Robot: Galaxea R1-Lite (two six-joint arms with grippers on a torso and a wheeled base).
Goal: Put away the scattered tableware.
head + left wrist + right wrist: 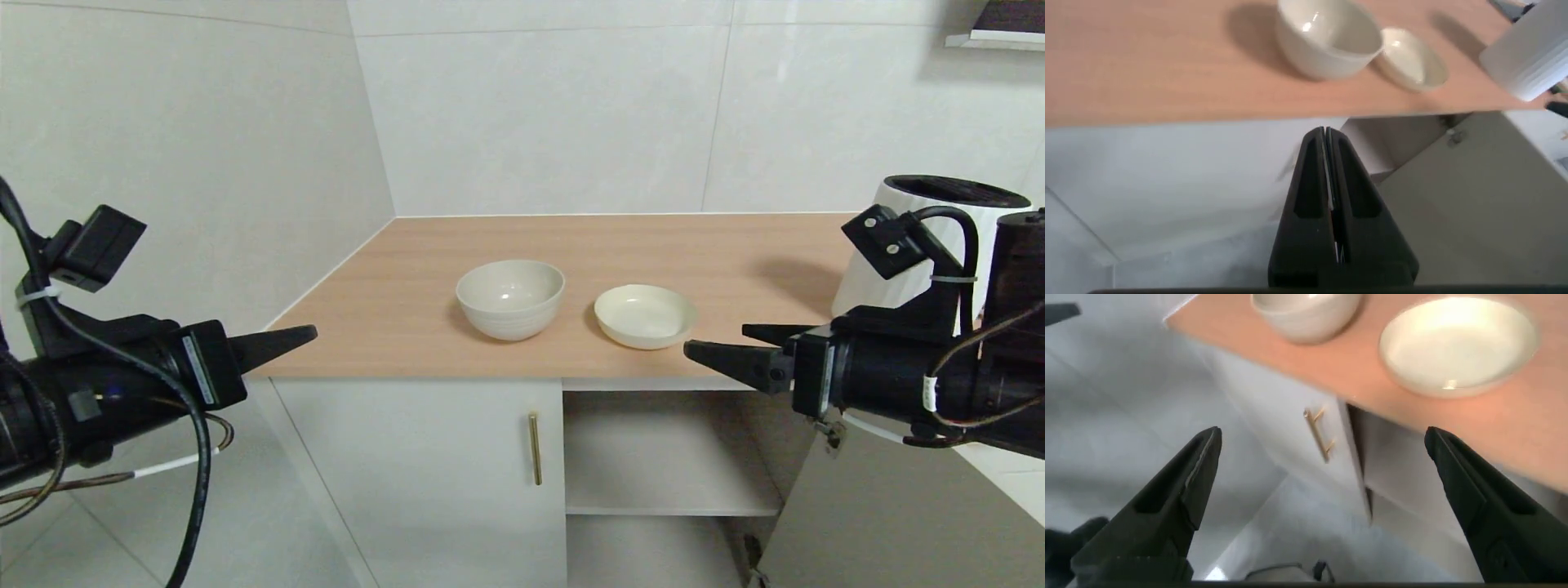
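On the bench [392, 310], the bowl [509, 298] is seated upright. The shallow dish [645, 315] is placed just beside the bowl, on its right. The right pincer [739, 345] is held wide apart to the right of the dish. The left pincer [300, 335] is pressed closed and empty, well left of the bowl. A slip is judged likely if the dish's low rim is pinched shallowly, and the bowl may then be struck.

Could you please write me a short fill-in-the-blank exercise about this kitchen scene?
The bowl stands on the robot's ___ of the shallow dish.
The right hand is ___.
The left hand is ___.
___ pieces of tableware stand on the counter.
Missing words: left; open; shut; two.
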